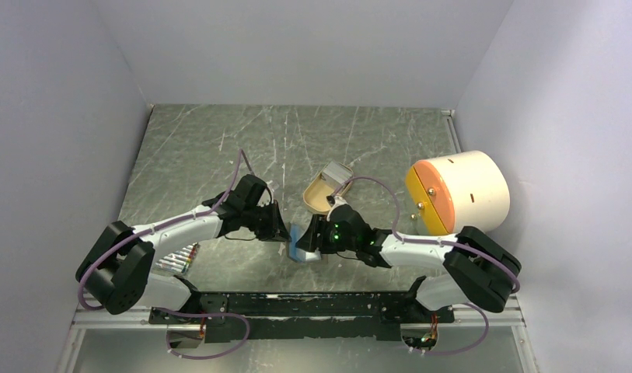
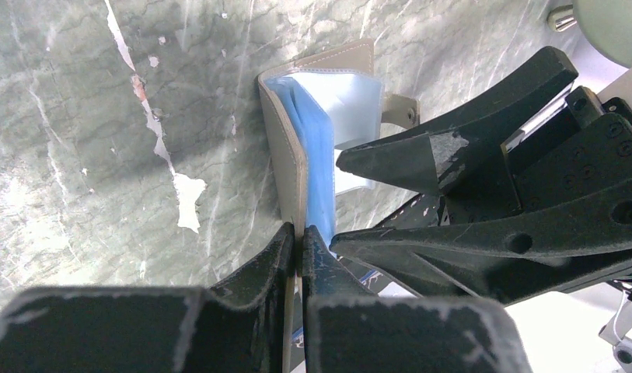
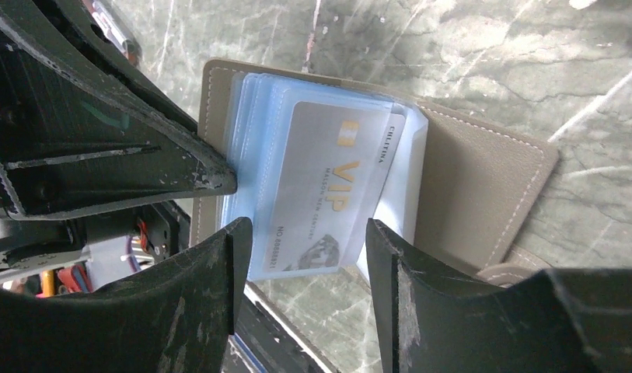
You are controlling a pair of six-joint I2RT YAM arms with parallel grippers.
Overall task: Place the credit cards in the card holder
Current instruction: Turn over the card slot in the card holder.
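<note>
The card holder (image 1: 299, 247) lay open near the middle of the table's (image 1: 297, 140) near edge, between the two arms. The left claw (image 2: 298, 233) was shut tight on the rim of its tan cover, most likely to pin the fold flat and keep the clear sleeves (image 2: 351, 93) fanned open so a card could slide in without the wallet skating off.

The right claw (image 3: 305, 233) came in from the opposite side, its jaws roughly half open and standing astride the near end of a grey credit card (image 3: 328, 179) marked VIP. That card lay over the sleeves with its far end toward the fold, a placing that suits pushing it lengthwise into a pocket. Whether the jaws actually pinched its long edges or only bracketed them could not be told.

How deep the card sat, and whether it was inside a sleeve or merely on top, was hard to make out through the clear plastic. The edge of a second pale card (image 3: 412, 179) showed behind it, mostly covered. The holder's closing strap (image 3: 515, 272) was cut off by the right claw's finger, but its snap showed beside the finger. From above, the right claw hid part of the holder.
</note>
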